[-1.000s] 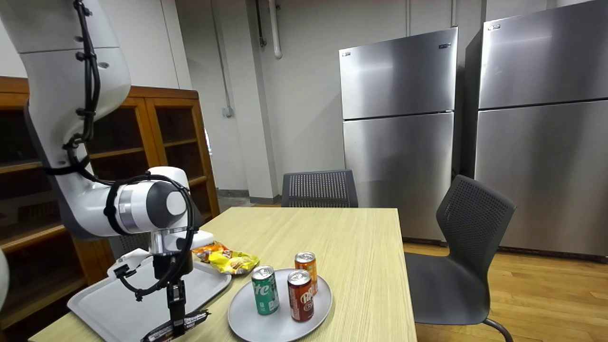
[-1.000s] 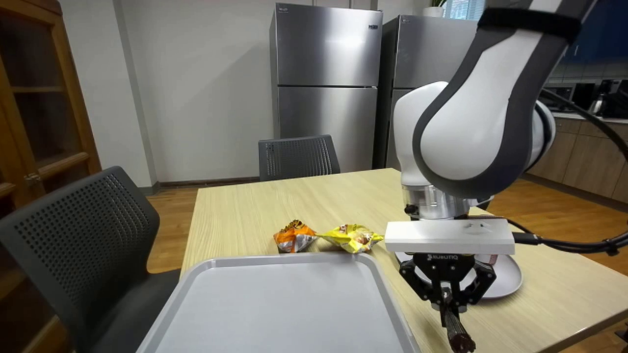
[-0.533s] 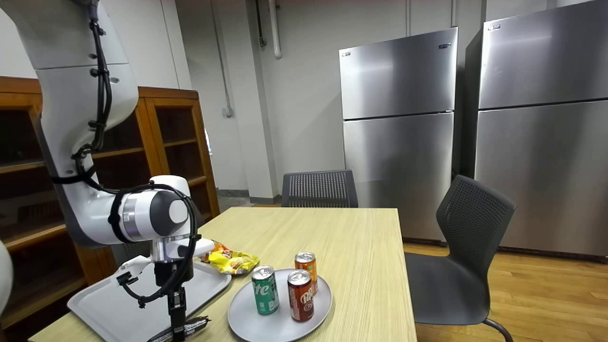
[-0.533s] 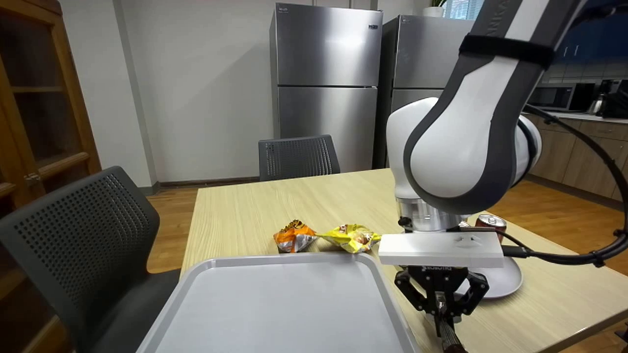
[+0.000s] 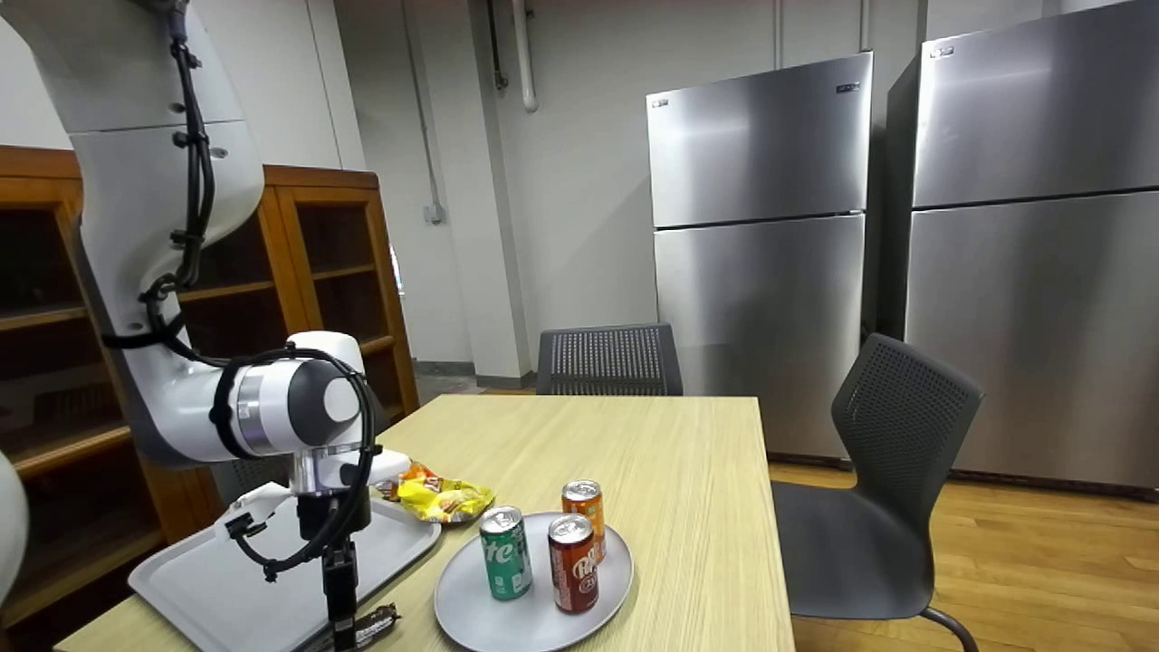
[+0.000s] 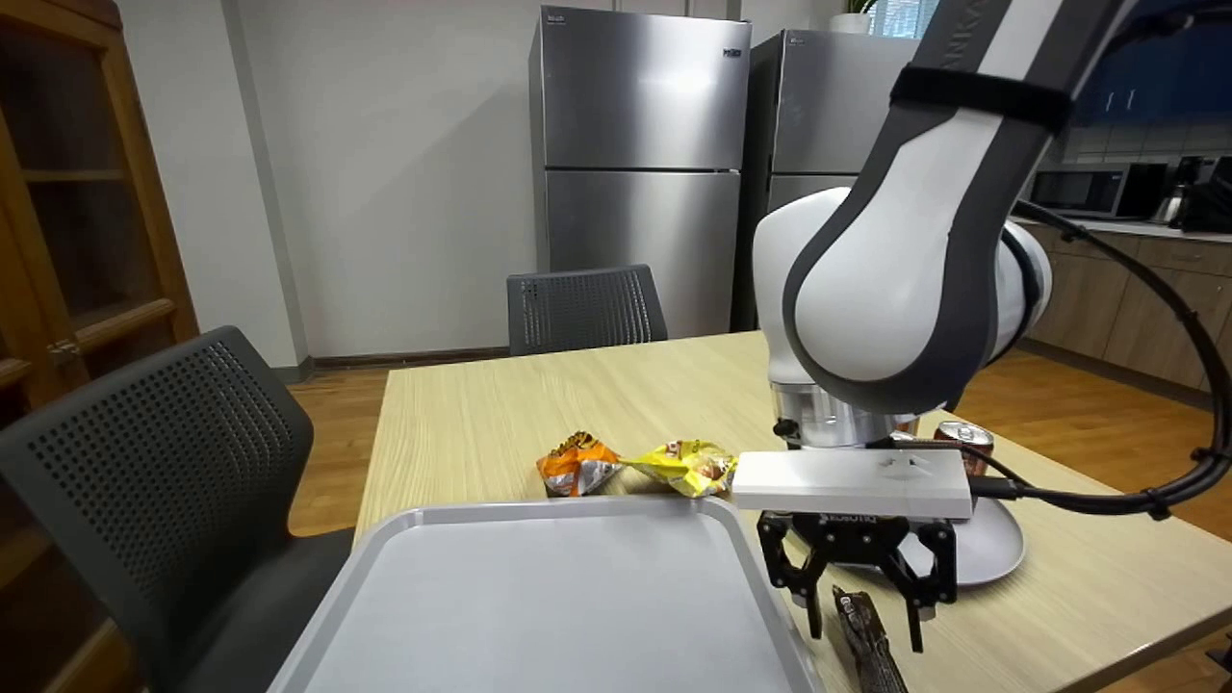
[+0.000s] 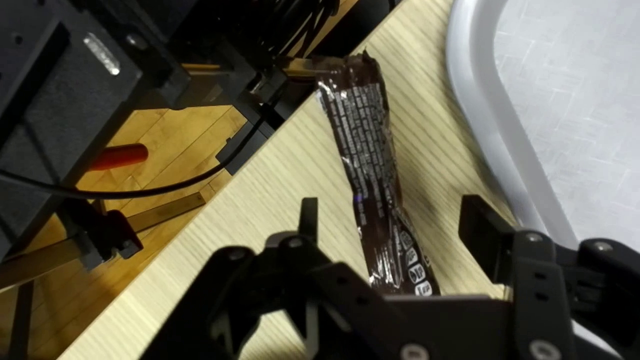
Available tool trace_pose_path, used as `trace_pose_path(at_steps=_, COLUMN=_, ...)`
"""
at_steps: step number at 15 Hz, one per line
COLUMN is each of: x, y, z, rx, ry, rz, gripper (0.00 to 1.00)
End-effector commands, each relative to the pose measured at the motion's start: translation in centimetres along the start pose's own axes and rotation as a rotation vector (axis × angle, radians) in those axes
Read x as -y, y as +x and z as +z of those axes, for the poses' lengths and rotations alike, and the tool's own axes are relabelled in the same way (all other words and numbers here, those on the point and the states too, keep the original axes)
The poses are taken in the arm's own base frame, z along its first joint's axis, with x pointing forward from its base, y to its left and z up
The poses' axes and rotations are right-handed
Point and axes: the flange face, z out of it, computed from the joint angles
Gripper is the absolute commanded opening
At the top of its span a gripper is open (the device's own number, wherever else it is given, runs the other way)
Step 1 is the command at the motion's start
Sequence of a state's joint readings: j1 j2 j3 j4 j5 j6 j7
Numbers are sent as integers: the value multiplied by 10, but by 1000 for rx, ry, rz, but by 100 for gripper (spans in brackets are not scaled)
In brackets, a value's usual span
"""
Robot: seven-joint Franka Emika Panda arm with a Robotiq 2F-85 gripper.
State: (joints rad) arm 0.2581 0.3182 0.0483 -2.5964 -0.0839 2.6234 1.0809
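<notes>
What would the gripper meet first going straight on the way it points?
Probably the wood-grain tabletop: the gripper points down, its open fingers either side of the brown-wrapped snack bar. One finger looks close to the gray tray, though depth is unclear.

Light is bright and even; glare streaks the 2 far fridges [image 5: 759, 281], the left cabinet [image 6: 87, 231] looks dim, and highlights speckle the shiny wrapper [image 7: 372, 170].
</notes>
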Motion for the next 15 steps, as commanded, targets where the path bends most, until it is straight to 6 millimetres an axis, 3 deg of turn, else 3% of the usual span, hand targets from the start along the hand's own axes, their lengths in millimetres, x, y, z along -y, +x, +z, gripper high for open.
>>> trace_pose_path(at_steps=1, x=-1, y=0, z=-25, rx=0, ry=14, rz=46, gripper=100)
trace_pose_path(at_steps=9, x=-7, y=2, z=-59, rx=0, ry=101, rz=91, gripper=100)
trace_pose_path(at_steps=15, x=-20, y=9, z=-65, rx=-21, ry=128, rz=98, gripper=100)
